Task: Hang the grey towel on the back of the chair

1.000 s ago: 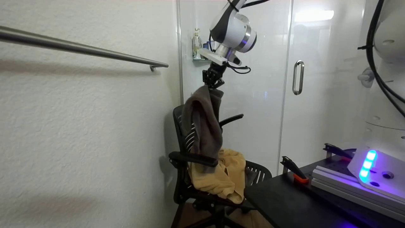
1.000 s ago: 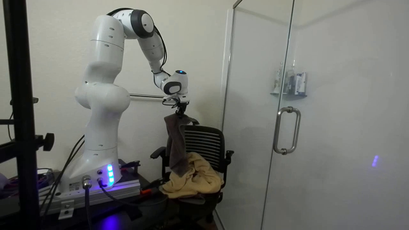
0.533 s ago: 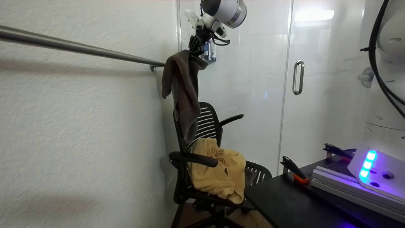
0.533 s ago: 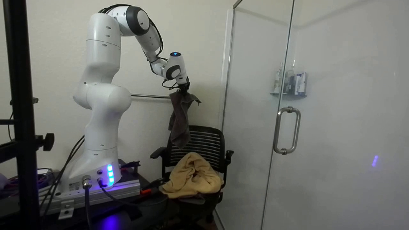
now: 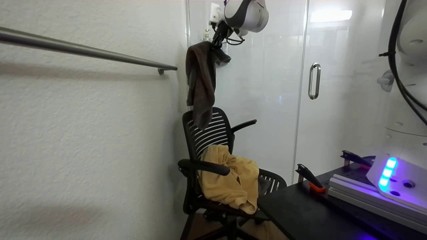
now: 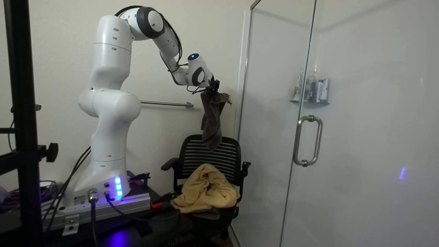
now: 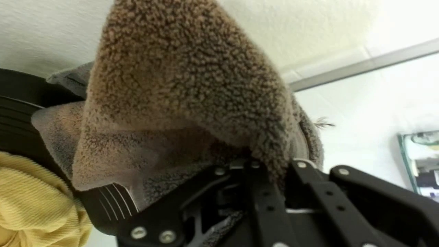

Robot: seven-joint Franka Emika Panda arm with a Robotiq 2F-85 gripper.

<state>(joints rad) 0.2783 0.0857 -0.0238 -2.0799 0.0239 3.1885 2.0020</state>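
In an exterior view, at far left, a metal bar (image 5: 86,49) is fixed to a white wall (image 5: 83,150). To its right, the grey towel (image 5: 202,83) is held up by the robot's black tool (image 5: 216,46). The towel is gripped near its top: most of its length is suspended below the tool and slightly to the left in that view, and a short corner is left jutting out on the right. In the wrist view, the tool's two fingers (image 7: 267,202) are seen nearly together, parted only by the fold of towel pinched between their tips. Beneath, a black chair (image 5: 213,136) is placed, and in both exterior views the upper part of its backrest (image 6: 192,154) is overlapped by the towel's lower end; whether the two are touching cannot be told. A crumpled yellow cloth (image 5: 230,183) is heaped on the chair, below the backrest. Farther right, a glass door (image 5: 337,133) is fitted with a metal handle (image 5: 318,81). At far right, the robot's white base (image 5: 405,170), lit by a strip of blue lights (image 5: 387,172), is carried on a metal rail (image 5: 360,197) on a black tabletop (image 5: 300,213).
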